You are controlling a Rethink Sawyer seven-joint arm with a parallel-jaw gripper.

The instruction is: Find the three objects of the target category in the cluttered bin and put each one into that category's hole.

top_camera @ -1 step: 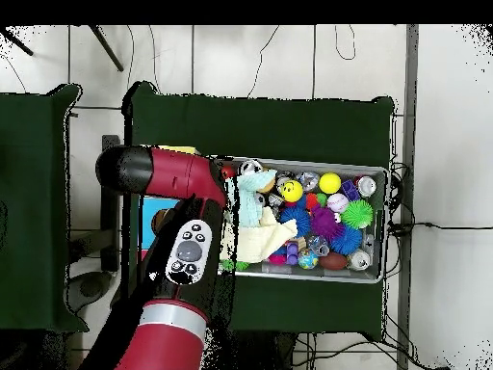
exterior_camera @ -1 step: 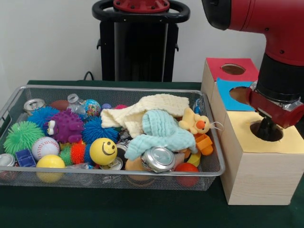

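Cans, three that I can count, lie in the bin [exterior_camera @ -1 step: 9, 107] in the front view: one can [exterior_camera @ -1 step: 158, 158] near the front wall under the blue cloth [exterior_camera @ -1 step: 161, 130], one [exterior_camera @ -1 step: 34, 104] at the back left corner, one [exterior_camera @ -1 step: 5, 160] at the left front edge. Two cloths show, blue and cream [exterior_camera @ -1 step: 142, 110], and one duck [exterior_camera @ -1 step: 195, 122] beside them. Right of the bin stand three boxes: red [exterior_camera @ -1 step: 231, 69], blue [exterior_camera @ -1 step: 235, 95], yellow [exterior_camera @ -1 step: 266, 137], each with one hole. The gripper [exterior_camera @ -1 step: 267, 128] is sunk in the yellow box's hole; I cannot tell how its fingers stand or whether it holds anything.

Overhead, the arm [top_camera @ -1 step: 178, 246] covers the boxes, but a blue part and a yellow edge show. The bin's [top_camera @ -1 step: 380, 226] far end is plainer here, with a can [top_camera @ -1 step: 366, 185] at one corner and another [top_camera @ -1 step: 359, 258] at the next.
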